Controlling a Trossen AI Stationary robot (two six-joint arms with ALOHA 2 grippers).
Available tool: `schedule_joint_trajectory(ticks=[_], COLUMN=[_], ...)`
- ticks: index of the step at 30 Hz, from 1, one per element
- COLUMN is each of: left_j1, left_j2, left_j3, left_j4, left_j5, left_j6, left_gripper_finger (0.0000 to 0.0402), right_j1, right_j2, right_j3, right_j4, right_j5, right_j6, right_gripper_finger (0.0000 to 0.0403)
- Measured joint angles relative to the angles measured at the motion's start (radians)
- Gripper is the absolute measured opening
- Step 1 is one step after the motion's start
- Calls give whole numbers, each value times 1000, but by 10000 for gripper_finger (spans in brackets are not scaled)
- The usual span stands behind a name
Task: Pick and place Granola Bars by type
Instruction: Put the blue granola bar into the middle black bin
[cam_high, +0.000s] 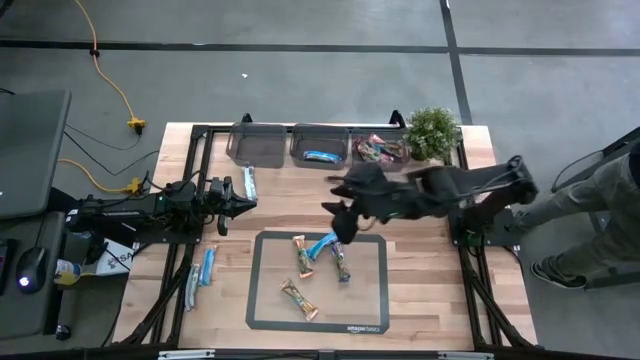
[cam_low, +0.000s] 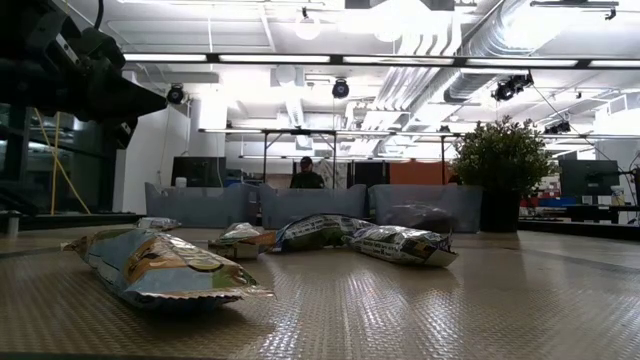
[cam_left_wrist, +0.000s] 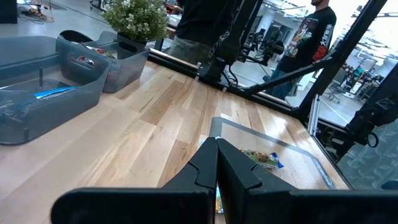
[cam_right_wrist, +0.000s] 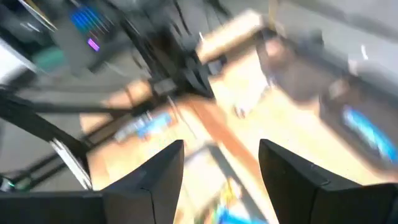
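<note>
Several granola bars lie flat on the dark-edged mat (cam_high: 262, 300): a tan one (cam_high: 300, 255), a bright blue one (cam_high: 323, 245), another (cam_high: 342, 264) and one near the front (cam_high: 299, 299); the low view shows them too (cam_low: 165, 265). More bars (cam_high: 250, 182) lie left of the mat (cam_high: 207, 265) and near the left arm. My right gripper (cam_high: 342, 220) hangs open above the mat's far edge, its fingers (cam_right_wrist: 163, 171) partly apart with nothing between them. My left gripper (cam_high: 245, 203) (cam_left_wrist: 216, 163) stays shut and level at the table's left.
Three clear grey bins stand along the far edge: one (cam_high: 256, 143) at the left, one with a blue bar (cam_high: 320, 146), one with red-pink bars (cam_high: 380, 148). A potted plant (cam_high: 432, 130) stands beside them. A person (cam_high: 590, 215) stands at the table's right.
</note>
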Motion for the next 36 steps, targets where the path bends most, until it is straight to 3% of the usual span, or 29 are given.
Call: schedule_joint_trajectory(ticks=[5,14,28,36], left_j1=[0,0,0,0], left_j2=[0,0,0,0], left_j3=[0,0,0,0], left_j4=[0,0,0,0], left_j5=[0,0,0,0], left_j6=[0,0,0,0], left_gripper_finger=[0,0,0,0], right_j1=[-37,-61,-24,-26], right_j2=[139,278,281,281], right_j3=[93,37,-289,-432], right_j4=[-251,-466,-73,-30], right_j5=[-164,-340,-419,-462], right_j6=[181,264,457,509], right_gripper_finger=[192,192,192,194])
